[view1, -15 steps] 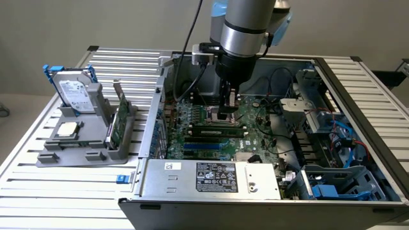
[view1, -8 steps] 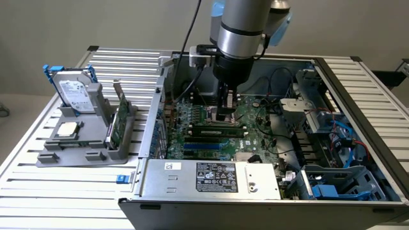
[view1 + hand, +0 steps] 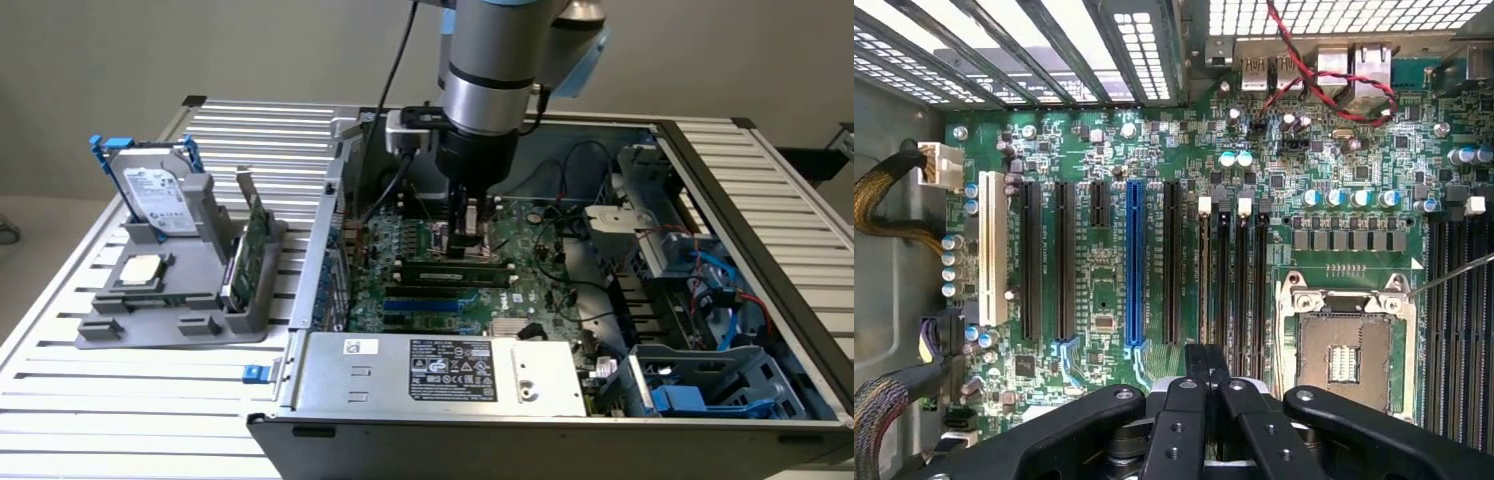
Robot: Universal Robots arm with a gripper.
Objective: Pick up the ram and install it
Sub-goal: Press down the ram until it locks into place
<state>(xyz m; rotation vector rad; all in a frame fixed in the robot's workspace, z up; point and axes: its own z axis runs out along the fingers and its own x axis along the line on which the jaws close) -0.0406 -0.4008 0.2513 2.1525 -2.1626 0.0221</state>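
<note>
So the black two-finger gripper (image 3: 473, 232) on the silver arm is down inside the open grey computer case (image 3: 561, 420), fingers pinched fully together with nothing between them. It's right over the green motherboard (image 3: 1154, 150), by the bare metal CPU socket (image 3: 1344, 350). The ram, a long thin green stick with dark chips (image 3: 454, 273), already sits in a slot just below the gripper in the exterior view. Everything rests on a slatted aluminium table (image 3: 120, 390) with a plain beige wall behind. A grey holder tray (image 3: 160, 325) with a silver hard drive (image 3: 150, 195) sits off to the exterior view's left.
</note>
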